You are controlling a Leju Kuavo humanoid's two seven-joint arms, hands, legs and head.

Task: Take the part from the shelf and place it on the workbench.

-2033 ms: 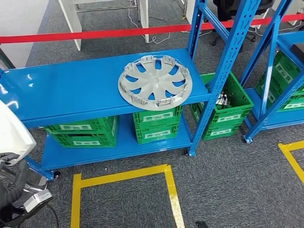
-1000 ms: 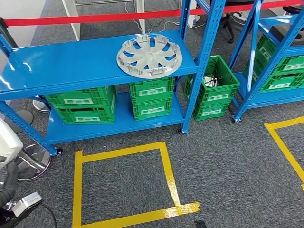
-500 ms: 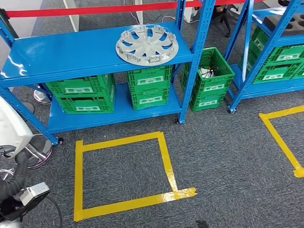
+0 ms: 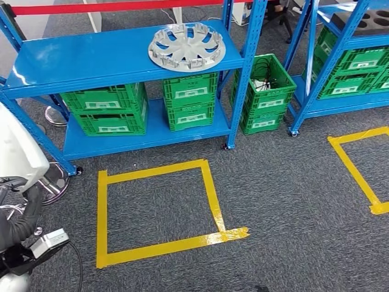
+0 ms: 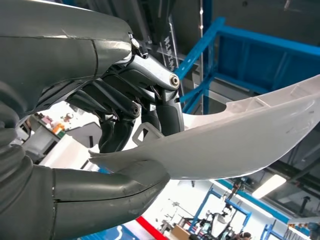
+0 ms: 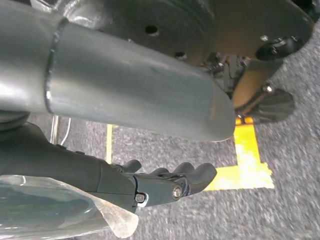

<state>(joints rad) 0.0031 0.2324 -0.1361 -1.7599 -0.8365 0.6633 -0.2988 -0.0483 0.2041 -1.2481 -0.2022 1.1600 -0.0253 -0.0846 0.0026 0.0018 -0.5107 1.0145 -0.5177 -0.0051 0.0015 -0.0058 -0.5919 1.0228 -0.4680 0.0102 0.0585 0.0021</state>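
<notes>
A white curved part [image 4: 18, 152] fills the left edge of the head view, just above my left arm. In the left wrist view my left hand [image 5: 124, 145] grips that pale part [image 5: 234, 145] between the thick thumb and the darker fingers [image 5: 151, 110]. My right hand [image 6: 166, 182] hangs over the grey carpet with its fingers stretched out and nothing in them. A grey hubcap [image 4: 186, 45] lies on the top board of the blue shelf [image 4: 92, 61], far from both hands.
Green crates [image 4: 107, 109] sit on the lower shelf board and two more stand stacked on the floor beside it. A yellow tape square [image 4: 155, 207] marks the carpet before the shelf. A second blue rack [image 4: 321, 61] and a yellow marking [image 4: 358, 170] lie to the right.
The camera has backed away from the shelf: shelf and hubcap have slid up the picture and the whole yellow square has come into view. The white part stays at my left.
</notes>
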